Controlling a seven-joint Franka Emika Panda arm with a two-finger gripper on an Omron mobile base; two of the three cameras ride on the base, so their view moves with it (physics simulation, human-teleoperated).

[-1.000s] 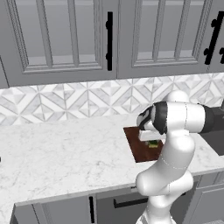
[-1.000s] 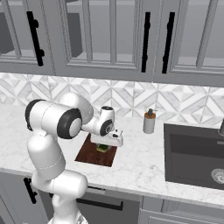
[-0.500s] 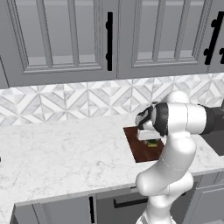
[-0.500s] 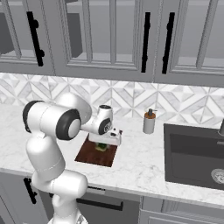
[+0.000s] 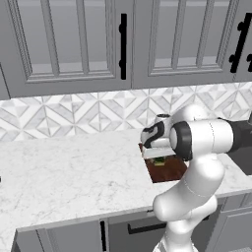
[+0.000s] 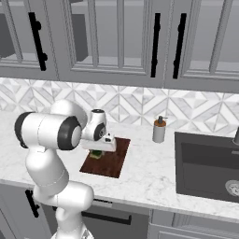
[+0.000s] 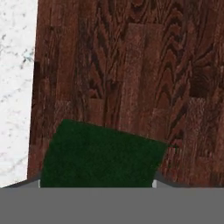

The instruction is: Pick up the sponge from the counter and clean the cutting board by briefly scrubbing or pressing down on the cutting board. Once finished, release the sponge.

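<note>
The white marble counter (image 6: 154,179) is carrying the dark wooden cutting board (image 6: 112,161), and the arm is folding forward over it with the hand pointing straight down. The gripper (image 6: 96,153) is hanging low above the board's rear part, its fingers closing on the sponge (image 7: 98,155), whose green scrub face is showing just below them, directly over the board's wood grain beside its counter-side edge

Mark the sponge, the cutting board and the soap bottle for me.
sponge (image 7: 100,155), hand view, green scrub face.
cutting board (image 6: 111,161), right base view, bare wood near the front.
soap bottle (image 6: 159,131), right base view, its body.
</note>
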